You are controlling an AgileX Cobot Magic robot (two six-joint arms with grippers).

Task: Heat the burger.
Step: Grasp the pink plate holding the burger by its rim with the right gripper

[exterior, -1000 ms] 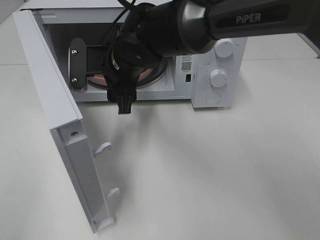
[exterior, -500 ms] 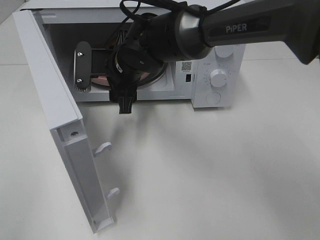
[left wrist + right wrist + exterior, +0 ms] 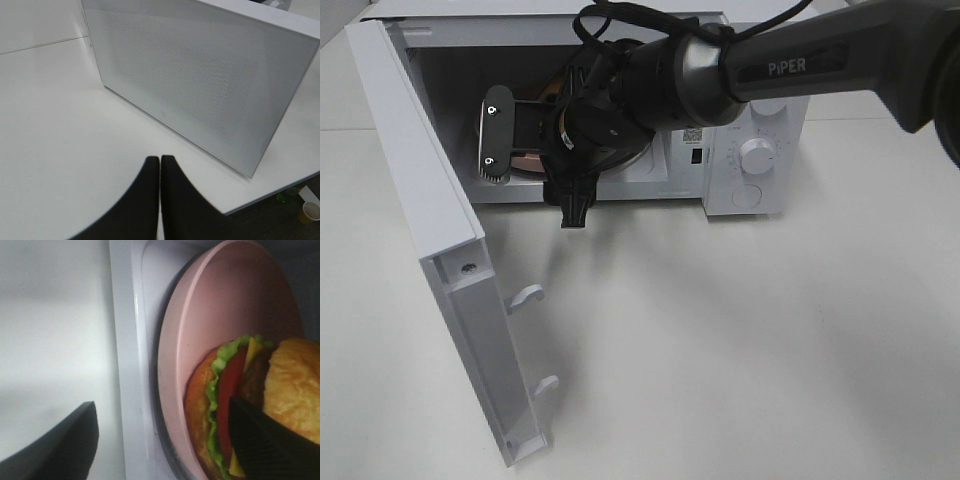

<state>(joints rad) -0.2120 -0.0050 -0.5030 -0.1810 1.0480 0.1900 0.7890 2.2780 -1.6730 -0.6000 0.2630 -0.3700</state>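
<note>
The burger (image 3: 280, 385), with golden bun, lettuce, tomato and cheese, lies on a pink plate (image 3: 200, 320) inside the open microwave (image 3: 760, 110). My right gripper (image 3: 162, 402) is in the cavity mouth, open wide. One finger (image 3: 65, 440) is over the white floor, clear of the plate. The other finger (image 3: 265, 440) is in front of the burger; I cannot tell if it touches. In the high view the right arm (image 3: 650, 75) hides the burger and only a sliver of the plate (image 3: 527, 162) shows. My left gripper (image 3: 160, 159) is shut and empty above the table.
The microwave door (image 3: 420, 170) stands swung out to the left, its latch hooks (image 3: 528, 295) facing the table. The left wrist view looks at the door's outer mesh face (image 3: 190, 70). Control knobs (image 3: 756, 155) are on the microwave's right. The table edge (image 3: 280, 190) lies near the left gripper.
The right arm has shifted to the right at the microwave's mouth, its visible finger moving away from the door side. Its jaws stay equally wide. The door has not moved.
</note>
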